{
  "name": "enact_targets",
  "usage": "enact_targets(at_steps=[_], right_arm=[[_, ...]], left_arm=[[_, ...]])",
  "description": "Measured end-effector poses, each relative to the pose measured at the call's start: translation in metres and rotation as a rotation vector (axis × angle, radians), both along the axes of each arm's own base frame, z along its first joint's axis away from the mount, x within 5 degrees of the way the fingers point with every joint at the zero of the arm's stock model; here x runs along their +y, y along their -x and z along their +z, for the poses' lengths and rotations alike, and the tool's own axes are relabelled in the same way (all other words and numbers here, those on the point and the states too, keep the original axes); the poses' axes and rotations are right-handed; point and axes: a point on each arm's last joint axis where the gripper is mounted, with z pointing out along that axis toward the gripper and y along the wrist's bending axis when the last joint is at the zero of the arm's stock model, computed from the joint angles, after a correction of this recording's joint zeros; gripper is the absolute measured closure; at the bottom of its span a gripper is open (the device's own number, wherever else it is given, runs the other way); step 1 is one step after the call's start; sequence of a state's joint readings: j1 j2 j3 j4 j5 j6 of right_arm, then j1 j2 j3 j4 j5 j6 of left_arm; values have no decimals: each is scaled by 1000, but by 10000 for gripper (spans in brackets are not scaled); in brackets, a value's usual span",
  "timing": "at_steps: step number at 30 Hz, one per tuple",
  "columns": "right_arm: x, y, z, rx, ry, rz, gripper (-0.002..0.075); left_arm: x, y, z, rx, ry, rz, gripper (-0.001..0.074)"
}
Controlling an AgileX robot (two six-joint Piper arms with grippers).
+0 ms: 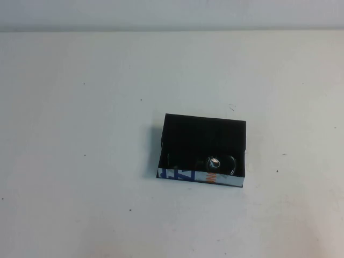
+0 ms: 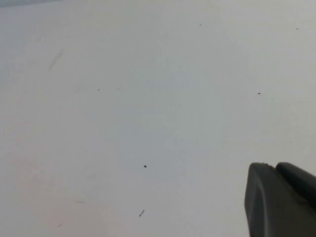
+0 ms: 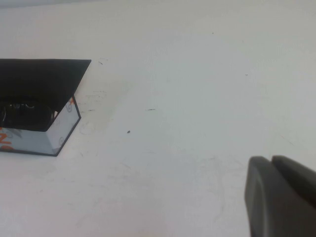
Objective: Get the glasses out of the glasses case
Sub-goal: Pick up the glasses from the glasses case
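High view: I saw the glasses case lying open on the white table, right of centre, the glasses inside against its near printed wall, neither arm in frame. Left wrist view: the left gripper hung over bare table, and I could not tell its jaw state. Right wrist view: the right gripper sat well apart from the case; jaw state likewise unclear

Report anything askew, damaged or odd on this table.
Nothing stands out. The glasses case sits flat and open on the table, the glasses inside by its printed side. The left gripper and right gripper hang over bare table, only their edges showing; the right is beside the case.
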State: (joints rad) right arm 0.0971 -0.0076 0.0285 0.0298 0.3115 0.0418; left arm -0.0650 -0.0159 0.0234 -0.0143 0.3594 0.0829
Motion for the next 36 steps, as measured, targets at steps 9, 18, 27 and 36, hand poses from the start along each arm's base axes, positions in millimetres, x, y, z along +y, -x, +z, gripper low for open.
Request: enact_targets(at_steps=[9,18,27,36], right_arm=[[0,0,0,0,0,0,743],[0,0,0,0,0,0,743],[0,0,0,0,0,0,743],[0,0,0,2,-16,1,743]], left_arm=[[0,0,0,0,0,0,739],[0,0,0,0,0,0,739],[0,0,0,0,0,0,739],[0,0,0,0,0,0,739]])
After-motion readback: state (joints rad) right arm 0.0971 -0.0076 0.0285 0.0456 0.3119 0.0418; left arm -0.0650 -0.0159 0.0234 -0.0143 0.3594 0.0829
